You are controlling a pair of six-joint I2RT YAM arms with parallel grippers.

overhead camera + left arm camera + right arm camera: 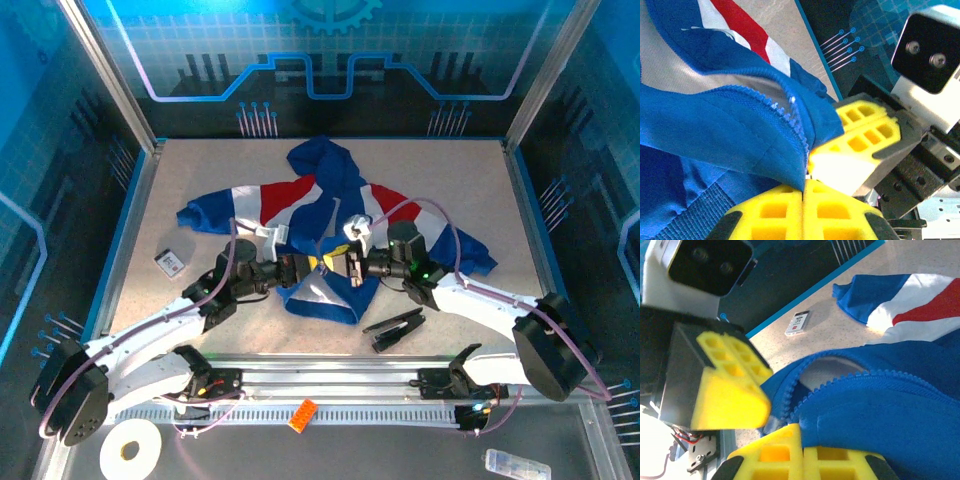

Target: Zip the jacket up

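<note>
The jacket lies spread on the table, royal blue with red and white bands, hood at the far side. Its front zipper is open, and blue teeth run along both edges. My left gripper and right gripper meet tip to tip at the jacket's lower front. In the left wrist view, my left gripper is shut, with the blue zipper edge pinched between its yellow fingers. In the right wrist view, my right gripper is shut on the blue fabric next to the teeth.
A small white card lies left of the jacket, also seen as the card. A black clip-like tool rests near the jacket's hem. At the near edge are a white tape roll and an orange block.
</note>
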